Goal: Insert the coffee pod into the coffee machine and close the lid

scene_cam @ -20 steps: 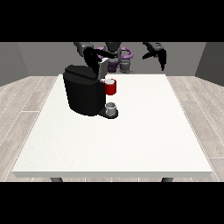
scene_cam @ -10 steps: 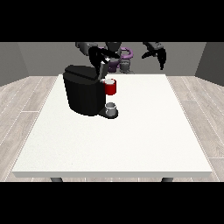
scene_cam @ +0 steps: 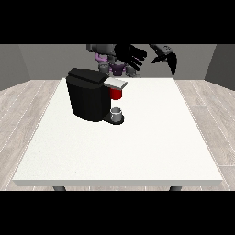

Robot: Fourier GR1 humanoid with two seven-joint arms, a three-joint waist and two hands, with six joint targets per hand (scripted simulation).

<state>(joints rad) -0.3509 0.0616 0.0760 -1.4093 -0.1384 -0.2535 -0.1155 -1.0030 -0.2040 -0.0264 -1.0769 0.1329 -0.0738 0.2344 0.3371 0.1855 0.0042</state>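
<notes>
The black coffee machine stands on the white table, left of its middle. Its grey lid lies flat over the front. A red thing at the machine shows just under the lid. A grey thing sits on the machine's base below it. The hand at the view's left hovers above and behind the machine with its fingers spread and nothing in them. The hand at the view's right hangs over the table's far edge, fingers relaxed and pointing down, also holding nothing.
The robot's torso stands behind the table's far edge. Grey walls and a wooden floor surround the table. The white tabletop stretches in front of and to the right of the machine.
The hand at the view's left has moved up and towards the view's right, away from the machine's top. The hand at the view's right has barely shifted.
</notes>
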